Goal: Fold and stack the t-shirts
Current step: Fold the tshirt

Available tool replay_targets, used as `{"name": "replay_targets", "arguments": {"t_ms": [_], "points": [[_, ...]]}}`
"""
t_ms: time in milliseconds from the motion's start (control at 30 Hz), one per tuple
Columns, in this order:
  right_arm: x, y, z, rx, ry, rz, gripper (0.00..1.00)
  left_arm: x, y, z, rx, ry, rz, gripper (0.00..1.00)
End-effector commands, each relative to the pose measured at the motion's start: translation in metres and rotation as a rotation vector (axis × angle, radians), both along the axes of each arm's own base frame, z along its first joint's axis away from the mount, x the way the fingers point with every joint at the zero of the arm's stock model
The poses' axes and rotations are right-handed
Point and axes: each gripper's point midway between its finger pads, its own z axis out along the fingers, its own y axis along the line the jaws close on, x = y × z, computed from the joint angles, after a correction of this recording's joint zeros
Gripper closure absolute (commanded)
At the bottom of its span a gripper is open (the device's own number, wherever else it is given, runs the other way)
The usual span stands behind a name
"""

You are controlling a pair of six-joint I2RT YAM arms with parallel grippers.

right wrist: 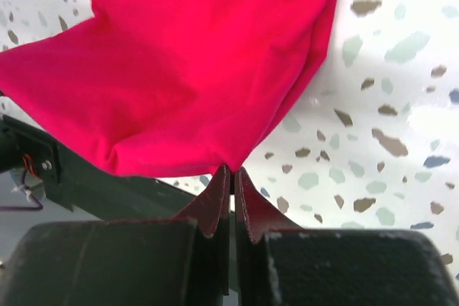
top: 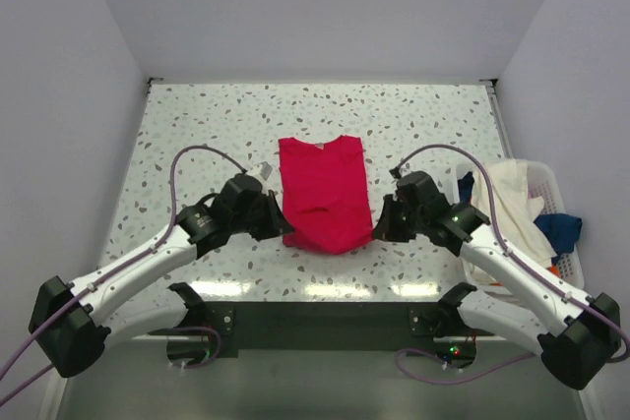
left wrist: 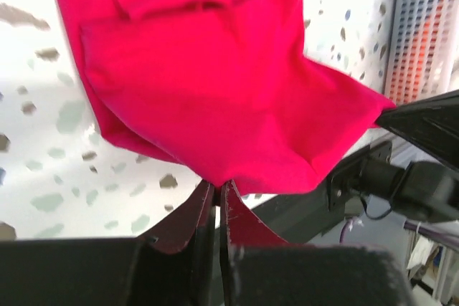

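The red t-shirt (top: 323, 194) lies in the middle of the speckled tabletop (top: 197, 125), its far part flat and its near hem raised and sagging between the two tools. The left tool (top: 280, 225) is pinched tight on the near-left corner of the cloth, and the right tool (top: 377, 227) on the near-right corner. At the right edge sits a white slatted basket (top: 553, 182), well apart from the red shirt. A cream-white shirt (top: 507, 194) is draped over it and a dark blue shirt (top: 561, 228) is inside. The right arm (top: 512, 263) crosses in front of it.
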Motion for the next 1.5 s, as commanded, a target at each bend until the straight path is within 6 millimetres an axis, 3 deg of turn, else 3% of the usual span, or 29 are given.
{"name": "replay_targets", "arguments": {"t_ms": [0,33,233,433,467,533,567,600,667,733,767,800,833,867,933,1033,1100,1133,1200,1300,1467], "points": [[0.036,0.003,0.030,-0.042,-0.128,-0.019,1.00,0.034,-0.002,0.034,-0.034,-0.122,-0.014,1.00],[0.042,0.007,0.027,-0.057,-0.118,-0.017,1.00,0.039,-0.003,0.037,-0.042,-0.129,-0.020,1.00],[0.093,0.024,0.053,-0.029,-0.176,-0.039,1.00,0.080,-0.005,0.059,-0.037,-0.189,-0.036,1.00],[0.157,0.025,0.068,0.007,-0.189,-0.072,1.00,0.140,0.001,0.078,-0.089,-0.229,-0.009,1.00],[0.168,0.029,0.080,0.020,-0.215,-0.069,1.00,0.153,-0.001,0.079,-0.088,-0.227,-0.006,1.00],[0.187,0.030,0.067,0.001,-0.189,-0.061,1.00,0.173,0.003,0.079,-0.092,-0.234,0.014,1.00],[0.200,0.033,0.078,0.016,-0.213,-0.061,1.00,0.185,0.002,0.073,-0.094,-0.222,0.017,1.00],[0.213,0.034,0.064,0.011,-0.193,-0.063,1.00,0.193,0.002,0.072,-0.101,-0.221,0.023,1.00],[0.237,0.036,0.069,0.034,-0.211,-0.067,1.00,0.217,0.005,0.060,-0.110,-0.209,0.049,1.00],[0.259,0.042,0.045,0.020,-0.175,-0.058,1.00,0.236,0.010,0.054,-0.123,-0.207,0.073,1.00],[0.274,0.047,0.055,0.038,-0.208,-0.051,1.00,0.249,0.010,0.045,-0.126,-0.195,0.086,1.00],[0.284,0.052,0.033,0.031,-0.171,-0.047,1.00,0.260,0.014,0.042,-0.124,-0.200,0.098,1.00],[0.292,0.053,0.028,0.029,-0.172,-0.046,1.00,0.272,0.025,0.038,-0.121,-0.199,0.127,1.00],[0.309,0.054,0.037,0.043,-0.202,-0.055,1.00,0.286,0.027,0.031,-0.122,-0.198,0.136,1.00],[0.332,0.059,0.020,0.057,-0.187,-0.055,1.00,0.306,0.040,0.023,-0.120,-0.205,0.167,1.00],[0.363,0.063,0.002,0.105,-0.178,-0.062,1.00,0.337,0.047,-0.009,-0.146,-0.173,0.176,1.00],[0.376,0.062,-0.004,0.117,-0.172,-0.076,0.93,0.349,0.047,-0.019,-0.179,-0.165,0.172,1.00],[0.385,0.065,-0.012,0.135,-0.162,-0.078,0.90,0.355,0.046,-0.030,-0.196,-0.144,0.167,0.94],[0.394,0.057,-0.015,0.149,-0.157,-0.105,0.85,0.370,0.045,-0.022,-0.245,-0.208,0.148,0.72],[0.403,0.046,-0.012,0.169,-0.166,-0.142,0.71,0.381,0.051,-0.011,-0.278,-0.250,0.140,0.57],[0.401,0.029,0.004,0.186,-0.202,-0.180,0.49,0.382,0.069,0.008,-0.248,-0.298,0.164,0.45]]}}
